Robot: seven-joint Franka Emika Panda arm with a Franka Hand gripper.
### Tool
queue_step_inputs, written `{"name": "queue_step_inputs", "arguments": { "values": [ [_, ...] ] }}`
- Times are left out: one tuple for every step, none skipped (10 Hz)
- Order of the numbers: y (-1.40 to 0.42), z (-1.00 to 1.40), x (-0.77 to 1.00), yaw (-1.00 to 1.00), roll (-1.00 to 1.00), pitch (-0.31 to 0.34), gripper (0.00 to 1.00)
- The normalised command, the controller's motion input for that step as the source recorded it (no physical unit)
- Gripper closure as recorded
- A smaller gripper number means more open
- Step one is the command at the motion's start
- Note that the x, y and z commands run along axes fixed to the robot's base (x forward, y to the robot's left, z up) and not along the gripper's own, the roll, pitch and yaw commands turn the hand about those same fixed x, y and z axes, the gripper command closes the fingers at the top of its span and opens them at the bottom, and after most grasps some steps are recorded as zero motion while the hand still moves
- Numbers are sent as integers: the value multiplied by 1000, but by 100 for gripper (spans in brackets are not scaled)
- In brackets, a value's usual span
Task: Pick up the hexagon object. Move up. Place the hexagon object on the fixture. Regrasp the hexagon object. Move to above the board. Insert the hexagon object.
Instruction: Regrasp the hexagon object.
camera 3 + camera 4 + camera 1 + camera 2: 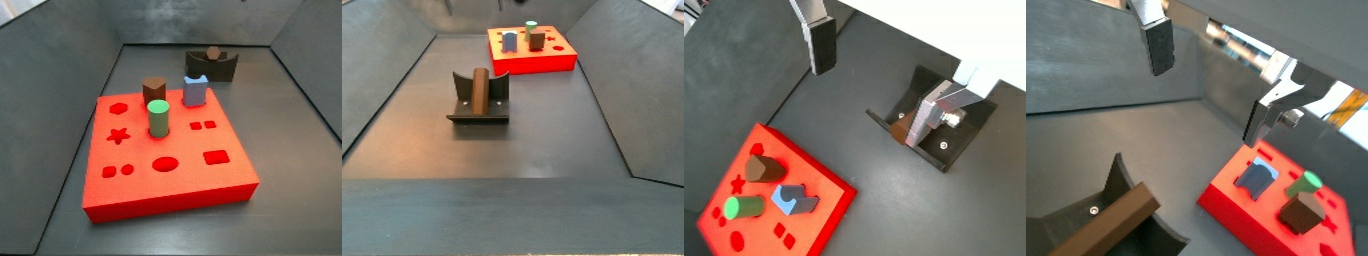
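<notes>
The hexagon object, a dark-brown prism, rests in the notch of the fixture in both side views [480, 88] [211, 52]. The fixture [477, 112] [214, 68] stands apart from the red board [174, 165] [543, 62]. My gripper [871, 100] [1207, 100] is open and empty, with nothing between the fingers [818, 48] [1157, 48]. It hangs above the floor, with the fixture [938, 145] [1080, 215] to one side and the board [818, 215] [1247, 215] to the other. The hexagon object shows as a brown bar in a wrist view [1109, 228]. In a wrist view [898, 128] one finger partly hides it.
A wider brown peg [155, 90], a green cylinder [159, 118] and a blue piece [195, 90] stand in the board. Grey walls ring the dark floor [502, 150]. The gripper is out of view in both side views.
</notes>
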Motion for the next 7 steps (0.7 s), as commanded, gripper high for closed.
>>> {"name": "queue_step_inputs", "arguments": {
  "values": [
    [-336, 43, -33, 18, 1000, 39, 0],
    [-131, 54, -35, 19, 1000, 37, 0],
    [-22, 41, -43, 19, 1000, 34, 0],
    [-38, 14, -37, 19, 1000, 29, 0],
    [-40, 6, -36, 20, 1000, 23, 0],
    [-29, 12, -39, 21, 1000, 16, 0],
    [-26, 12, -38, 22, 1000, 11, 0]
  ]
}}
